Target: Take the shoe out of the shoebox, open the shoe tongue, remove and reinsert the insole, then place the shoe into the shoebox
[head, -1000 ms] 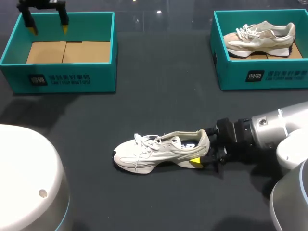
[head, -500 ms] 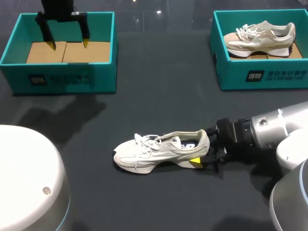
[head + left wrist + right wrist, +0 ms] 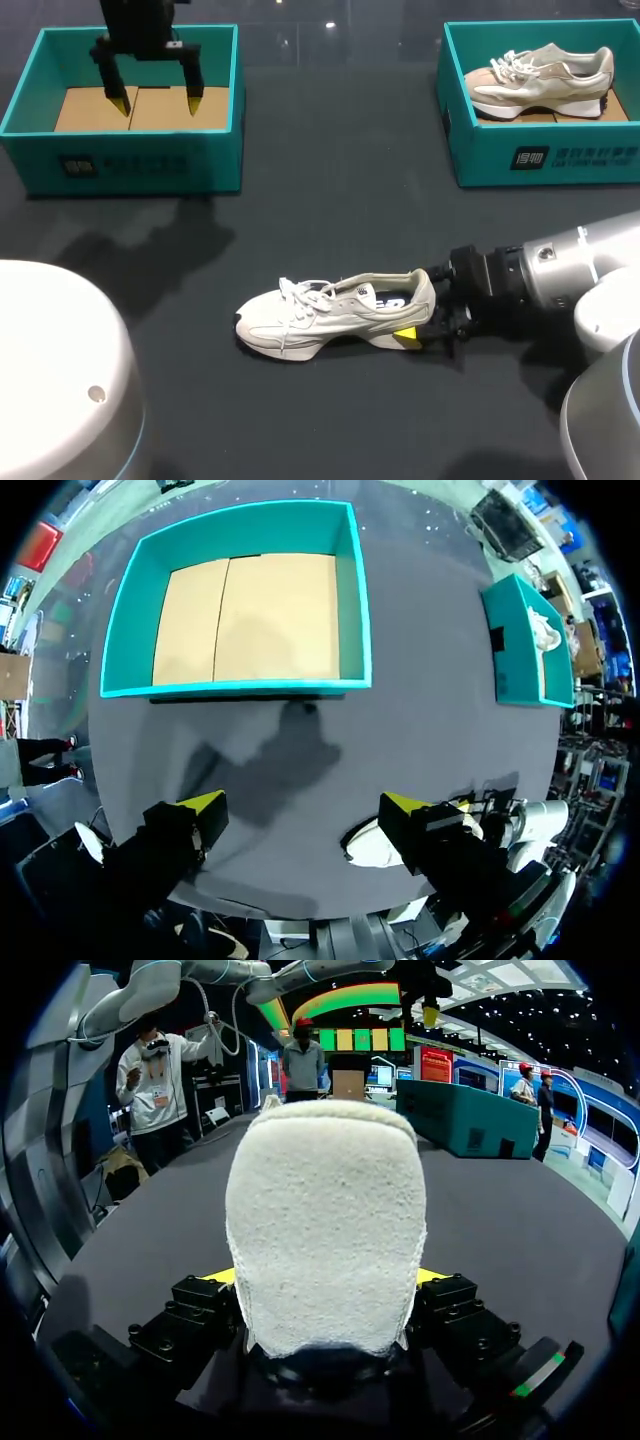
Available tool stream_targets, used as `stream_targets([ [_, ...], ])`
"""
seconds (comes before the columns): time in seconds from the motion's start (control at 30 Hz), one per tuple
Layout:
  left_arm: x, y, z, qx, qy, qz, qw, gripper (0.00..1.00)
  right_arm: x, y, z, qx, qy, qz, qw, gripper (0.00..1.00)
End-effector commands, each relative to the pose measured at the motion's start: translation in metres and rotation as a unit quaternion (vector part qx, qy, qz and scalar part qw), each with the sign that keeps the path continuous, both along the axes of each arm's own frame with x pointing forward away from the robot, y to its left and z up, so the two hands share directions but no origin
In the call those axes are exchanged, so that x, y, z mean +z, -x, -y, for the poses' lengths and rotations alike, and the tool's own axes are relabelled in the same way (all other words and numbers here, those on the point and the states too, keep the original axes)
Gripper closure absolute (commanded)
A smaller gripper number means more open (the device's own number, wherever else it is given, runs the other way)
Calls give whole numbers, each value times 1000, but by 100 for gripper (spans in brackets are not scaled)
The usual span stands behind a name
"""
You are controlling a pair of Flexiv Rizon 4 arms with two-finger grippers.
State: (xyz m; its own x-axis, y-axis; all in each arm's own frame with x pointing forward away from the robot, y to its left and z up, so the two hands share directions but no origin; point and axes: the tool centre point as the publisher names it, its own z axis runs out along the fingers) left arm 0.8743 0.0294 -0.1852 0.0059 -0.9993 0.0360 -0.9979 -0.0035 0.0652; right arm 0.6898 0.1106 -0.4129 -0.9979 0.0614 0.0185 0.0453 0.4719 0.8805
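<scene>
shoe: the cream-white lace-up sneaker [image 3: 335,315] stands on its sole on the dark table [image 3: 330,180], outside both boxes, with its toe toward my left side.
slip risk: only the padded heel is held, so a firm pull on the tongue could twist the sneaker or drag it free.
squeeze risk: pinching the heel may narrow the opening, and the insole could catch on its way out.
snag risk: coming down with wide fingers could hook the laces or shove the toe sideways.
right arm: lies low along the table; the right gripper [image 3: 322,1280] is pinching the sneaker's heel from both sides.
left arm: the left gripper [image 3: 157,100] hangs over the empty teal cardboard shoebox [image 3: 225,150], fingers pointing down, spread and holding nothing, well apart from the sneaker.
</scene>
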Motion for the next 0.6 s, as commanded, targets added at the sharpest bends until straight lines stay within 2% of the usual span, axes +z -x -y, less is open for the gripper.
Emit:
stream_targets([
  [0.03, 1, 57, 17, -7, 10, 29, 1000, 0, -3, -1, -3, -1, 2, 1, 1000, 100],
  [0.23, -6, 118, 56, -37, 7, 36, 999, 0, -3, -1, -3, -1, 2, 1, 1000, 100],
  [0.4, -16, 147, 87, -42, 3, 40, 998, 0, -3, -1, -3, -1, 2, 1, 1000, 100],
  [0.6, -25, 173, 129, -50, 3, 25, 998, 0, -3, -1, -3, -1, 2, 1, 1000, 100],
])
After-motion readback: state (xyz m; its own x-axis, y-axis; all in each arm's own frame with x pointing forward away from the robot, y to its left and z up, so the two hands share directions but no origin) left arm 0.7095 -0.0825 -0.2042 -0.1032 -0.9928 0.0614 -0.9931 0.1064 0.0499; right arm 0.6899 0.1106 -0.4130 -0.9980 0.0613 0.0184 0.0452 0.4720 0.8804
